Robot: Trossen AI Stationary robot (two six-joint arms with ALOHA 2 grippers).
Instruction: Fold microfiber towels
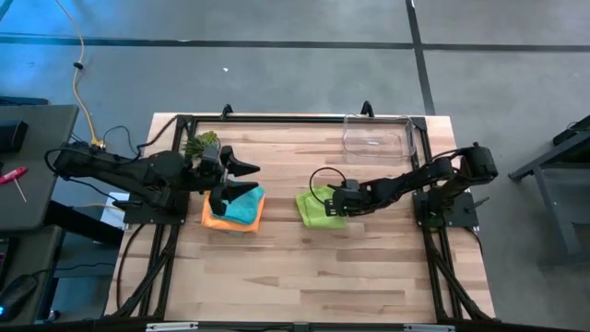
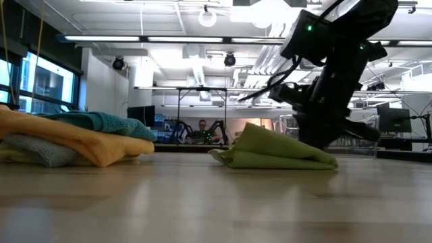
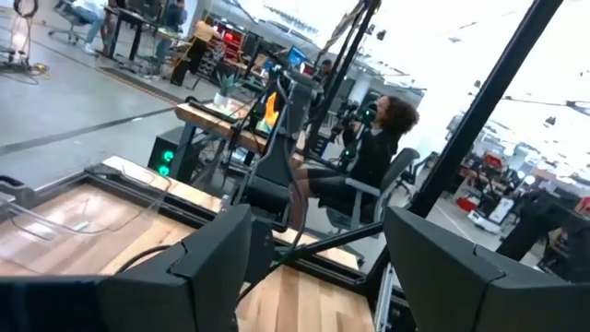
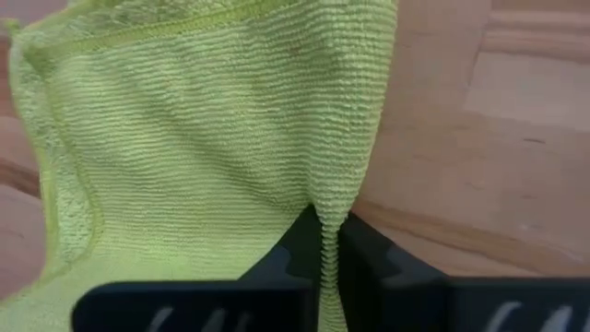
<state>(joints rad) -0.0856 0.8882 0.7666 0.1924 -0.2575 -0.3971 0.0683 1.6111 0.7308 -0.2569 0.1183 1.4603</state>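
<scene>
A lime green towel [image 1: 316, 209] lies folded near the table's middle, resting on the wood [image 2: 273, 154]. My right gripper [image 1: 333, 204] reaches it from the table's right side and is shut on its edge [image 4: 324, 263]. At the left is a stack of folded towels [image 1: 234, 208], teal on top of orange, with a grey one lower in the stack [image 2: 40, 151]. My left gripper [image 1: 240, 169] hovers open and level above that stack, with nothing between its fingers [image 3: 318, 277]. My right gripper pinches a raised ridge of the lime towel's edge [image 4: 324, 231] between its two fingers [image 4: 278, 263], on the side toward the table's right. The fingers slant down from the right. One layer or several, I cannot tell. The rest of the towel lies on the table.
A clear plastic bin [image 1: 378, 136] stands at the far right corner. A small green spiky object [image 1: 201, 145] sits at the far left beside the left arm. Bare wood stretches across the near half of the table [image 1: 304, 277]. A person sits beyond the table [image 3: 378, 138].
</scene>
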